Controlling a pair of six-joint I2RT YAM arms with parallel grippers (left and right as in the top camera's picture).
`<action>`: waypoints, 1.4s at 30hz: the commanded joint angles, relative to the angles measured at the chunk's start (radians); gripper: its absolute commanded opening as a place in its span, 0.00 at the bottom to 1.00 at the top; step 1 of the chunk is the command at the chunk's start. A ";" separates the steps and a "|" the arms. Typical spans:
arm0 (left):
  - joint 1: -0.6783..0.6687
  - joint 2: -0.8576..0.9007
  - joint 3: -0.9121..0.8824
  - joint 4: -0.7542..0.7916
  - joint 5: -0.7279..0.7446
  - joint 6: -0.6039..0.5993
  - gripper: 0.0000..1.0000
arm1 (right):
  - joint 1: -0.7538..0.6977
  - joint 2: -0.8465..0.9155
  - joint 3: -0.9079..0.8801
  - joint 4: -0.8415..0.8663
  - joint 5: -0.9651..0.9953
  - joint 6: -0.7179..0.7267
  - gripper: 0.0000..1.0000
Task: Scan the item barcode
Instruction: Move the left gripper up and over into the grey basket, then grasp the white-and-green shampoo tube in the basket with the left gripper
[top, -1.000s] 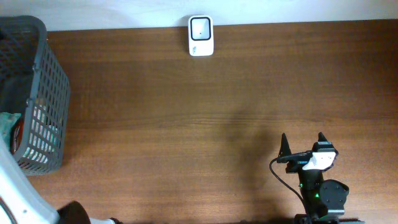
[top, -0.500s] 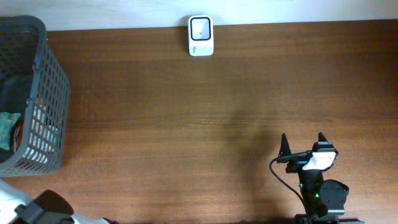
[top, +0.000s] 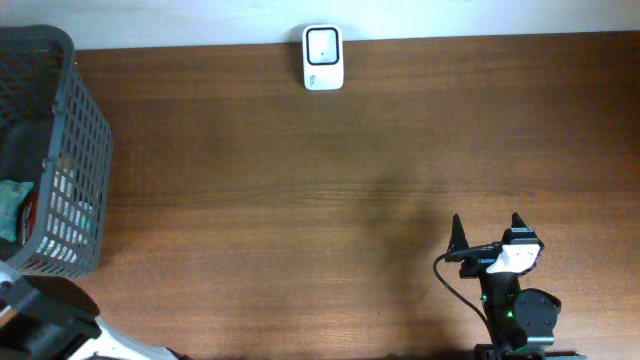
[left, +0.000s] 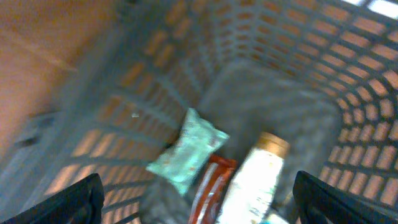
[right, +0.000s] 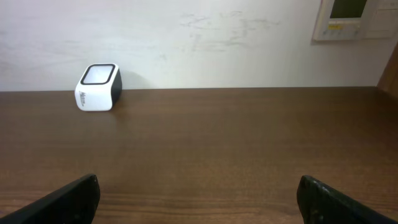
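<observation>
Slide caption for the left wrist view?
Open left tool aimed into grey basket holding green packet, red pouch, white bottle.

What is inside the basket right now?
In the basket: a green packet, a red pack and a white bottle with a tan cap. Anything beneath them is covered.

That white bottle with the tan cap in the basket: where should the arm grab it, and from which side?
Probably across the white bottle just below its tan cap, coming down through the open top of the basket. It seems to lie on its side, a red packet against one flank, so the fingers should straddle its width.
</observation>
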 joint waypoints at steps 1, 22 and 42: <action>-0.020 0.060 0.007 -0.023 0.111 0.071 0.92 | 0.009 -0.008 -0.008 -0.003 0.005 0.003 0.99; -0.031 0.119 -0.172 -0.082 0.002 0.138 0.99 | 0.009 -0.008 -0.008 -0.003 0.005 0.003 0.99; -0.039 0.133 -0.174 -0.084 0.003 0.138 0.95 | 0.009 -0.008 -0.008 -0.003 0.005 0.003 0.99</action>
